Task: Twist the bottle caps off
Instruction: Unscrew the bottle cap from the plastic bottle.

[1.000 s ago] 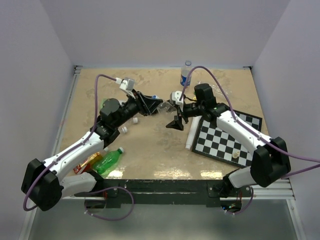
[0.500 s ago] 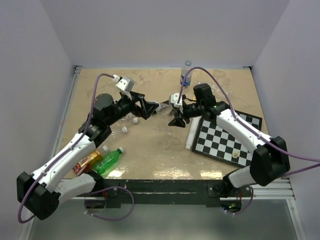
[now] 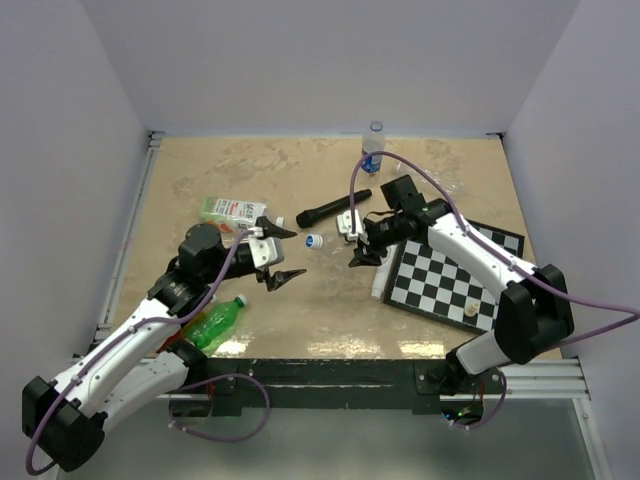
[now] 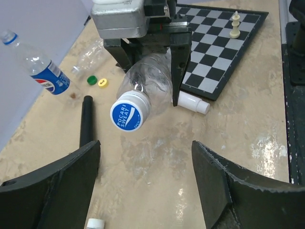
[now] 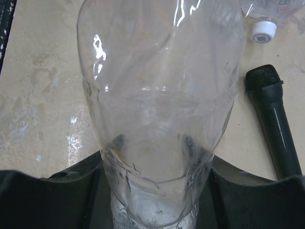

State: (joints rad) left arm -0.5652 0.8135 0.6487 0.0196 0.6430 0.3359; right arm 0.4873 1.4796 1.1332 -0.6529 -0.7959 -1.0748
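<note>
Above mid-table, right pincer [image 3: 353,240] grasps clear bottle [image 4: 150,81] sideways; left pincer [image 3: 281,254] hangs spread, facing it.

Place: you face a lab test cell.
Walls: plain white panels [image 3: 330,60] box your beige surface [image 3: 200,170].
Bottom of frame: metal mounting rail [image 3: 330,372].

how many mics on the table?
2. A black microphone lies mid-table toward the far side; a white microphone lies along the chessboard's left edge. Others may be hidden from view.
</note>
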